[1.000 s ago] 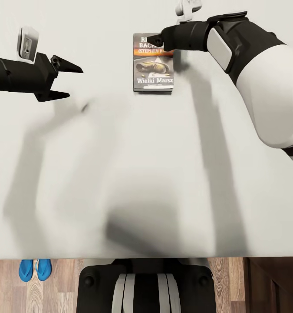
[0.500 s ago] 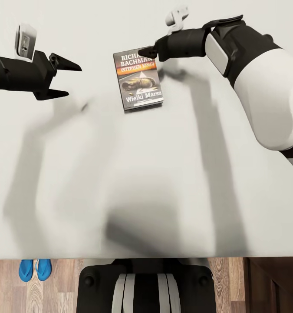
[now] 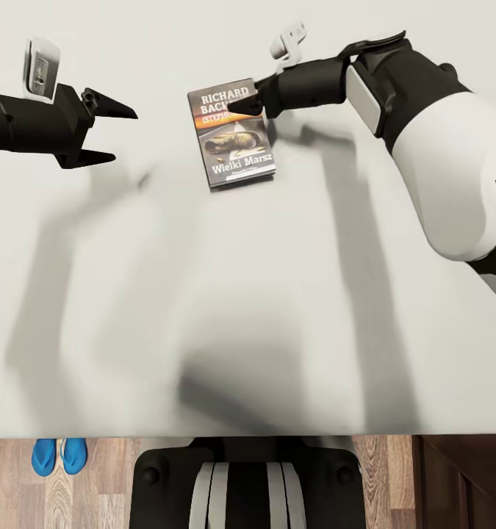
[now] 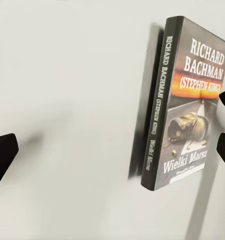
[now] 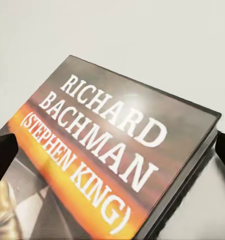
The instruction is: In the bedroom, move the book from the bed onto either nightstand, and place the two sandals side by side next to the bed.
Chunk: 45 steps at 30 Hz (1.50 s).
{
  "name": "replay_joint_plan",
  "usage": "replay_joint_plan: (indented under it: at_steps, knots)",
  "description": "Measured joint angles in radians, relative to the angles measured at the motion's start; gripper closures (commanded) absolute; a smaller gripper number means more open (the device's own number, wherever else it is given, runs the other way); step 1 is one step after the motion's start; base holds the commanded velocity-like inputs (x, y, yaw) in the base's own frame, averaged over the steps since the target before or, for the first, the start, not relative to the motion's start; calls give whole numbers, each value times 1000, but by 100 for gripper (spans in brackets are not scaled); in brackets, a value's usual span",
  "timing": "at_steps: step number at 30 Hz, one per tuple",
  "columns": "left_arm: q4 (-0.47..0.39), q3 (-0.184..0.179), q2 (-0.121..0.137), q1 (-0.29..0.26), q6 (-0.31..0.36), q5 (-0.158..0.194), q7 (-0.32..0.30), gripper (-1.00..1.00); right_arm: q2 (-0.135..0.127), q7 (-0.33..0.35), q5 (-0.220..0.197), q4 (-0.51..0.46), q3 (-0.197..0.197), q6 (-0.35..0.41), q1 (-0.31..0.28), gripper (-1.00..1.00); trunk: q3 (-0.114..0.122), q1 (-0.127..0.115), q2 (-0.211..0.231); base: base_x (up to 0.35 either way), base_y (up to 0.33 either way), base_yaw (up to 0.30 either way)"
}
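Pale grey-white mattress of the bed (image 3: 203, 308) carries the book (image 3: 231, 132), which lies flat, cover up, in the upper middle of the frame. Its long axis runs from the top of the frame toward the bottom, tilted slightly; the "Richard Bachman" title end points to the top, the spine to the left. The right claw (image 3: 242, 105) reaches in from the upper right, its tips over the book's title end; in the right wrist view the dark fingertips (image 5: 3, 152) stand apart on either side of the cover, so it is spread and grips nothing. The left claw (image 3: 108, 134) hovers at the upper left, jaws apart, empty, well apart from the book.

A likely risk: a thin book lying flat gives the fingers little edge, so closing could slide or spin it across the soft mattress instead of lifting it. The sandals (image 3: 59, 455) sit together on the wood floor (image 3: 387, 477) at lower left.
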Motion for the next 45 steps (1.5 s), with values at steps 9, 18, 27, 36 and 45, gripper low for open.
replay_joint_plan:
  at_steps: [9, 18, 27, 36, 45]
  knots:
    - [0, 0, 1, 0, 0, 0, 0, -100, 13, 115, 0, -21, 1, -6, 34, -100, 0, 0, 0, -11, 0, 0]
    - [0, 0, 3, 0, -1, 0, 0, -100, 25, 156, 21, -117, 6, 6, 97, -100, 0, 1, 0, -242, 0, 0]
    - [0, 1, 1, 0, -1, 0, 0, -100, 24, 161, 85, -206, 8, 44, 128, -100, 0, 0, 0, -171, 0, 0]
    - [0, 2, 4, -7, -2, 0, 0, -100, 18, 114, 80, -195, -7, 72, 123, -100, 0, 0, 0, -16, 0, 0]
    - [4, -3, 10, -98, -17, -2, 9, -100, -47, -84, 113, -692, 2, 450, 153, -100, 0, 0, 0, -1, 0, 0]
